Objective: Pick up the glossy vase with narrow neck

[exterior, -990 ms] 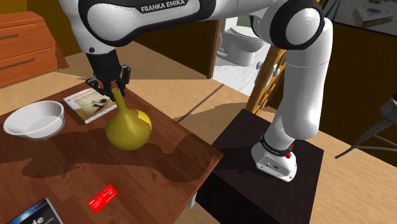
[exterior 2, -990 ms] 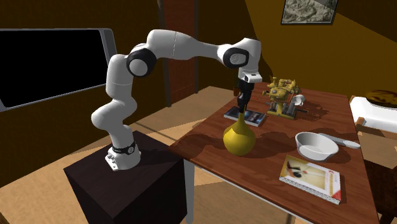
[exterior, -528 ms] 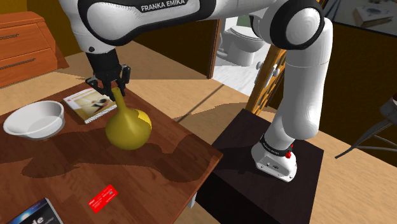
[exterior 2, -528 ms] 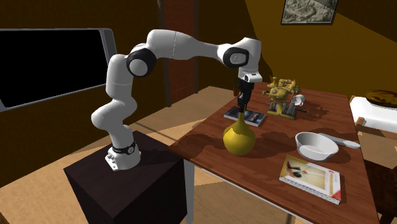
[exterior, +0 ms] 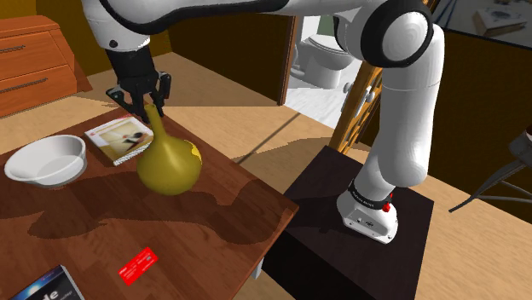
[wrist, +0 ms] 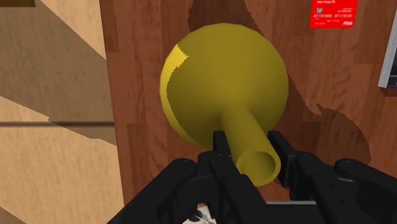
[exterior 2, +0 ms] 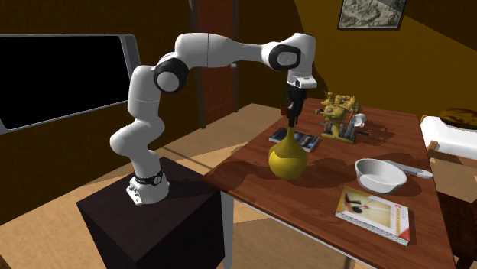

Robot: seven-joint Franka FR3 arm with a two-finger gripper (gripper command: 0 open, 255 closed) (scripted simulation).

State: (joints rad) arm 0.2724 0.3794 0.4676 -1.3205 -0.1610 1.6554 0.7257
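wrist view, black gripper (wrist: 250,147) clasping neck of yellow vase (wrist: 222,79), red card (wrist: 334,13) with white digits

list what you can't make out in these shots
- Vase base, shoulder view: its own round body hides the underside, so contact with the table cannot be told.
- Book, shoulder view: cut off by the lower left edge.
- Red card, wrist view: cut by the top edge, and its print is too small to read.
- Booklet, shoulder view: one corner is hidden behind the vase.
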